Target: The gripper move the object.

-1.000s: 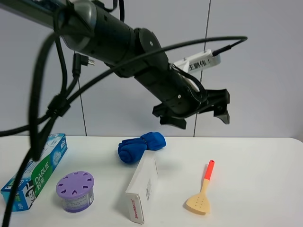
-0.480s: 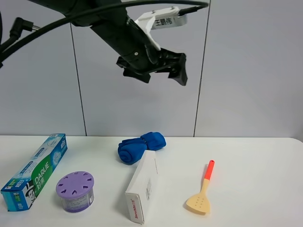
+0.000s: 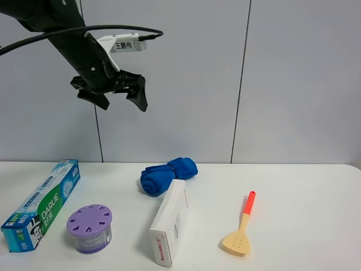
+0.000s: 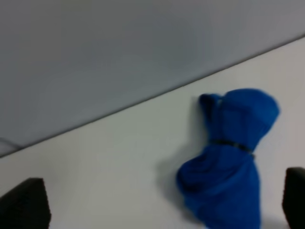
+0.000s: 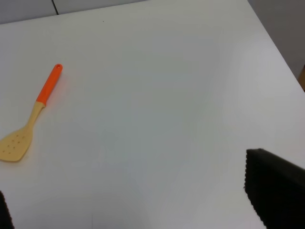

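Left end effector (image 3: 120, 100) hangs open high above table (image 3: 316, 186); spatula (image 3: 241, 228) lies apart from box (image 3: 169, 223) and right edge.

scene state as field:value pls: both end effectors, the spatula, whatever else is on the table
left end effector: open, empty, high above the table's left half
right end effector: open, empty, over bare table; not in the exterior view
spatula: flat on table, right of centre, untouched, orange handle toward the far edge
blue cloth: rolled, behind the white box
white box: centre front
purple container: front left
toothpaste box: far left
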### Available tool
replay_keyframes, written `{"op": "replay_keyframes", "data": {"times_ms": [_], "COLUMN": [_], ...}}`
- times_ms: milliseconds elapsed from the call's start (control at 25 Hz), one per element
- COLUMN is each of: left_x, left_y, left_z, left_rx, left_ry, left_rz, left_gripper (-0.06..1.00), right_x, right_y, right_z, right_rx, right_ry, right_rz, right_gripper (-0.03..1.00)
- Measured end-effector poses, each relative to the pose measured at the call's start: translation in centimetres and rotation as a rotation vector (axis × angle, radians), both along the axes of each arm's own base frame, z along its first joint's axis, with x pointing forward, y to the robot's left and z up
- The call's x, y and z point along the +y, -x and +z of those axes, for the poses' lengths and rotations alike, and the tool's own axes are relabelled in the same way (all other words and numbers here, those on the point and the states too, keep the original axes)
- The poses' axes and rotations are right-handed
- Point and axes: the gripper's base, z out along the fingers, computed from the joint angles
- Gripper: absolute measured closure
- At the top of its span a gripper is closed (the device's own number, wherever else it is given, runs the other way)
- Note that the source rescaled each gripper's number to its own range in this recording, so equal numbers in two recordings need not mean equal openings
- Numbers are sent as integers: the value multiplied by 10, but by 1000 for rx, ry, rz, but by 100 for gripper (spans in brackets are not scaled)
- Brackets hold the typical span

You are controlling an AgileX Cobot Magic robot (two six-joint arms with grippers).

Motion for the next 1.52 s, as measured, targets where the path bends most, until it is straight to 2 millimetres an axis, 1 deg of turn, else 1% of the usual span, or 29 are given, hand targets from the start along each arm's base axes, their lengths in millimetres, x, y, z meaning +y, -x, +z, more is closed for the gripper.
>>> {"op": "replay_keyframes", "data": {"times_ms": [200, 320, 480, 560, 680, 800, 960, 1120, 1280, 1400, 1520], "left_x": [42, 69, 101, 114, 129, 136, 137, 137, 138, 139, 139], "left_y": [-1, 7, 28, 43, 67, 97, 143, 189, 233, 263, 290], "left_z": [8, 14, 15, 18, 28, 39, 54, 62, 60, 50, 41], "left_rx": [18, 16, 18, 4, -58, -137, -224, -290, -349, -381, -401], "left_ry": [-5, -4, -4, -2, 2, -26, -55, -52, -61, -86, -61], "left_rz": [85, 144, 219, 251, 295, 295, 283, 283, 281, 274, 291], "left_gripper": [-5, -5, -5, -5, -5, -5, -5, -5, -5, -5, -5], "right_x": [0, 0, 0, 0, 0, 0, 0, 0, 0, 0, 0], "right_y": [0, 0, 0, 0, 0, 0, 0, 0, 0, 0, 0], "right_z": [0, 0, 0, 0, 0, 0, 0, 0, 0, 0, 0], "right_rx": [0, 0, 0, 0, 0, 0, 0, 0, 0, 0, 0], "right_ry": [0, 0, 0, 0, 0, 0, 0, 0, 0, 0, 0], "right_rz": [0, 0, 0, 0, 0, 0, 0, 0, 0, 0, 0], "right_gripper": [-3, -3, -3, -3, -3, -3, -3, -3, -3, -3, -3]}}
